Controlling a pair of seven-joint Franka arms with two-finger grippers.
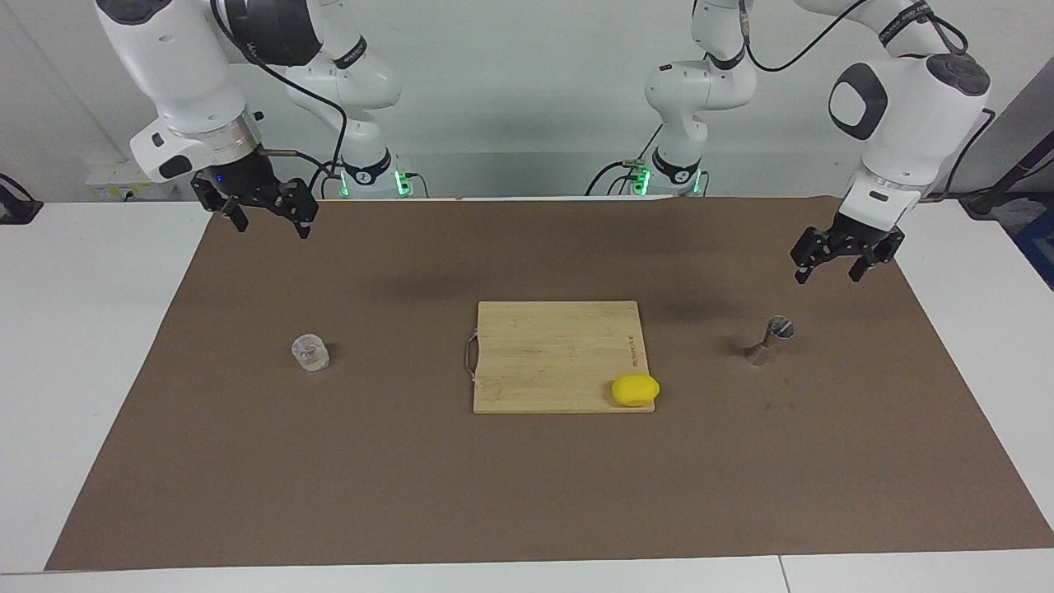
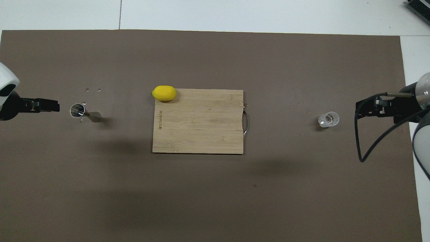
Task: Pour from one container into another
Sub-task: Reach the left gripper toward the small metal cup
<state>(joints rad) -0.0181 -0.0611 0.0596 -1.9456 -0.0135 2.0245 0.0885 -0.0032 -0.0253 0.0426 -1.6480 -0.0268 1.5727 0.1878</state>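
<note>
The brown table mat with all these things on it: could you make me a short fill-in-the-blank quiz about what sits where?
1. The yellow lemon lies on a corner of the wooden ____ board.
2. The small silver hourglass-shaped metal jigger stands toward the ____ arm's end of the table.
3. The short clear glass cup stands on the brown ____.
4. Both grippers hold ____.

Missing words: cutting; left; mat; nothing
</note>
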